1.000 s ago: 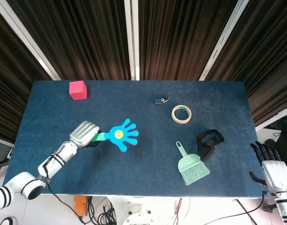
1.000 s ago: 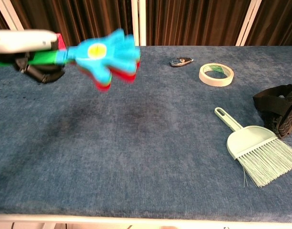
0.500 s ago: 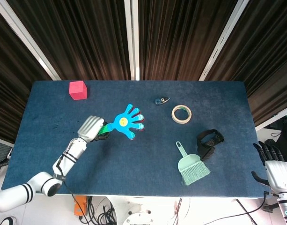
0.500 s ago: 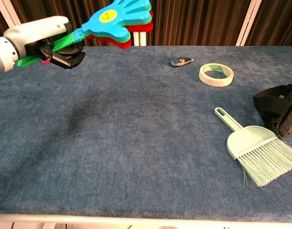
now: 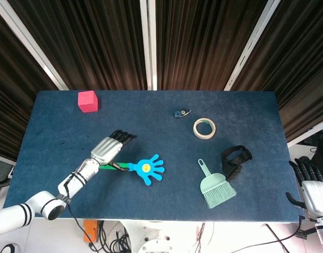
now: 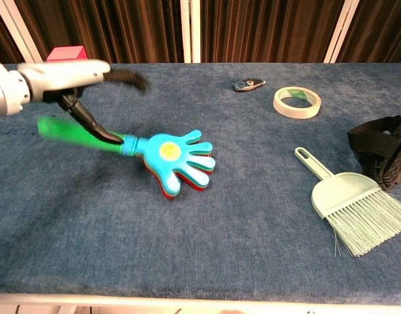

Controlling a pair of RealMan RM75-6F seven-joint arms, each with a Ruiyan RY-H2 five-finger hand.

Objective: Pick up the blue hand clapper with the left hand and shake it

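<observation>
- My left hand [image 6: 72, 75] sits above the green handle of the blue hand clapper [image 6: 177, 157], fingers spread straight out; only the thumb reaches down beside the handle, so I judge nothing is gripped
- The clapper lies on the table [image 5: 150, 205], near its front-left middle, palm end pointing right
- My right hand [image 5: 315, 190] waits off the table's right edge, fingers apart, holding nothing

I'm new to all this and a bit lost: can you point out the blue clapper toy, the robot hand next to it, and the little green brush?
blue hand clapper [image 6: 166, 151], chest view, on its yellow centre disc.
left robot hand [image 5: 105, 151], head view, on its silver back.
green brush [image 6: 357, 210], chest view, on its pale body above the bristles.
</observation>
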